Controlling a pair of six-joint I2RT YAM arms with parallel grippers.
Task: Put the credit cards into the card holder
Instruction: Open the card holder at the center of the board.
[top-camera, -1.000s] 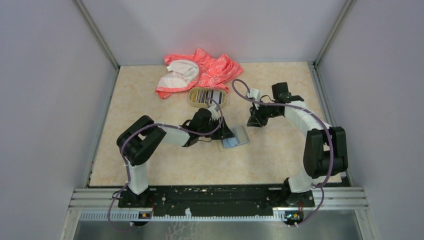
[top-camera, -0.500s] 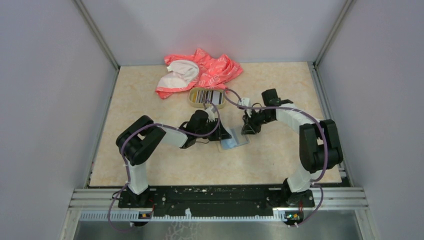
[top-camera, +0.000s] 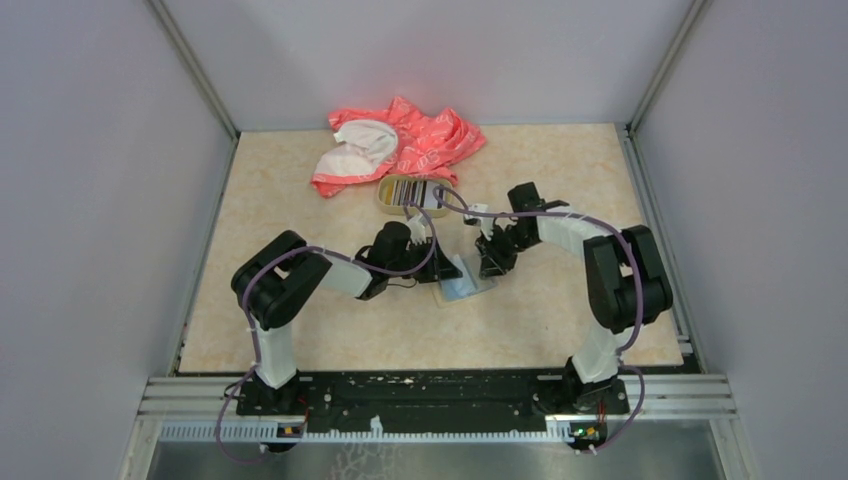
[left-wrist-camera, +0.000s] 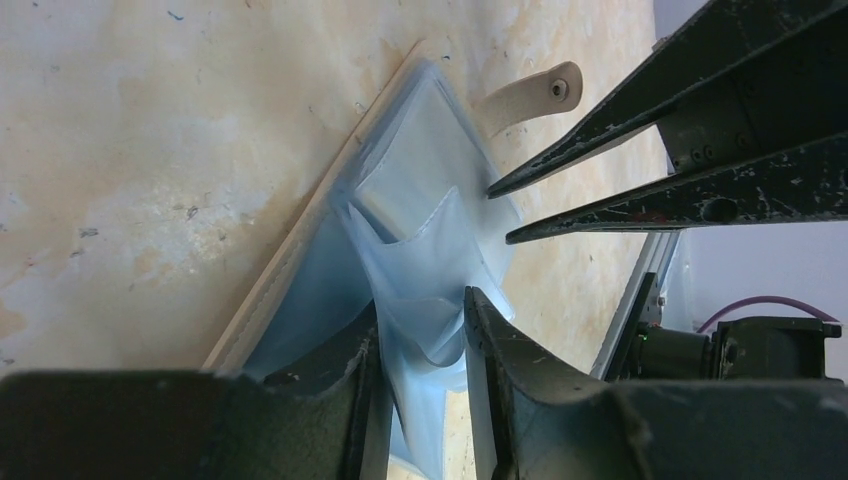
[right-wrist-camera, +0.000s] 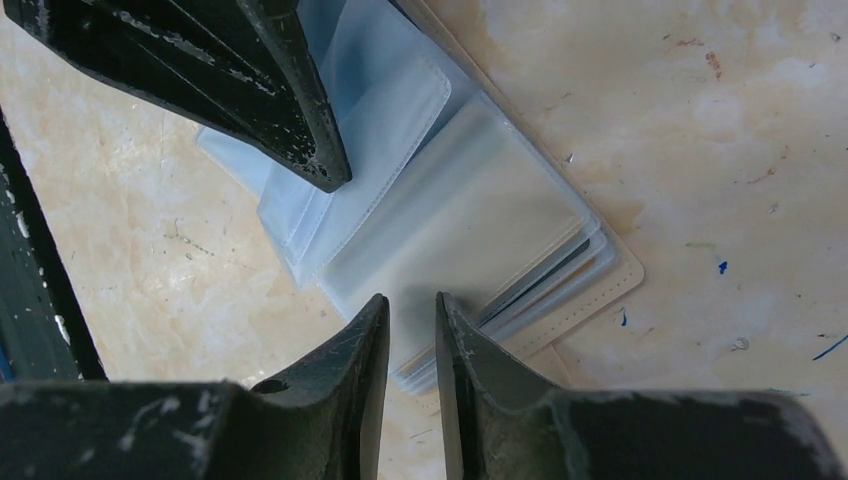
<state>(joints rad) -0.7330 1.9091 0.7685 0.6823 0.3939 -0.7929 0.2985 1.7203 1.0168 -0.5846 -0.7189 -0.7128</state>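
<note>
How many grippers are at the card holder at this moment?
2. The left gripper has a blue sleeve of the card holder between its fingers; the right gripper is over its clear sleeves.

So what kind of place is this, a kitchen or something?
Most likely a robot test booth, not a home: plain grey walls box in a table, and a left arm and right arm are bolted to a metal rail.

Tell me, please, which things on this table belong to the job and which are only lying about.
Belong to the job:
black, white and grey plastic credit cards, standing edge-on in the tray
beige folding card holder, lying open, with clear bluish sleeves

Only lying about:
tan oval tray, merely holding the cards
crumpled pink-and-white cloth at the far edge
</note>
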